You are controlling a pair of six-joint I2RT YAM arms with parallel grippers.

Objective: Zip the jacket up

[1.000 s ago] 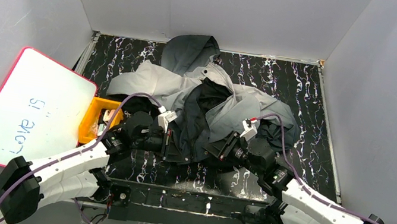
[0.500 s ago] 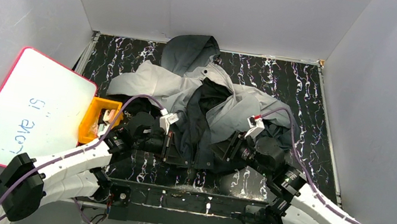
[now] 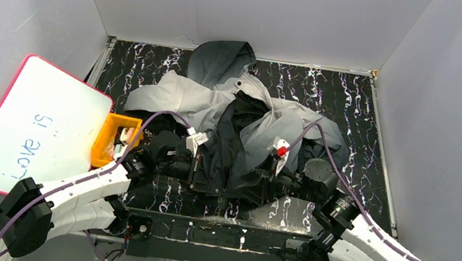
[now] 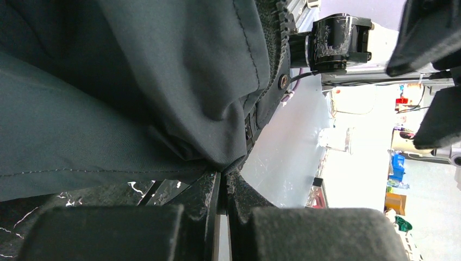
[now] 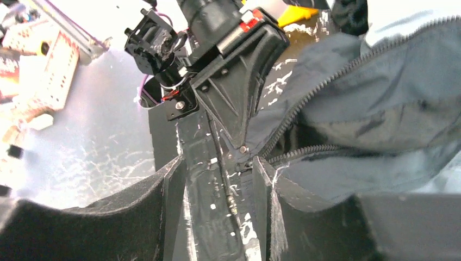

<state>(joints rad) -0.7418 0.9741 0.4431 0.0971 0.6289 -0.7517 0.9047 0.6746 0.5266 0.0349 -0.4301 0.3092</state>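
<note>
- Top external view: the jacket (image 3: pixel 244 115) lies crumpled in the middle of the surface (image 3: pixel 338 98), hood toward the far wall, front open with the dark lining showing; its near hem sits between the two arms.
- The left gripper (image 4: pixel 222 176) is pressed together, pinching the jacket's lower edge; the cloth folds straight into the fingertips, so the hold looks thin.
- The right gripper (image 5: pixel 217 174) is spread and holds nothing; one finger stands just beside the zip teeth (image 5: pixel 304 150), where two rows run together; the thin dark line seen between the fingers is the seam along the table's front edge.
- The slider is not visible in any view; the step in hand is probably getting hold of the zip's bottom end, so the task looks barely begun.
- Risk: the right gripper may close on loose cloth rather than the zip end; the teeth lie off to one side of the gap, not within it.
- Risk: a pull from the right could drag the hem out of the left pinch, since that bite is shallow and the fabric slick.
- Risk: the bunched lining could fold into the teeth and jam the zip.
- Risk: the two wrists sit close together over the hem, so a sideways reach might knock them.
</note>
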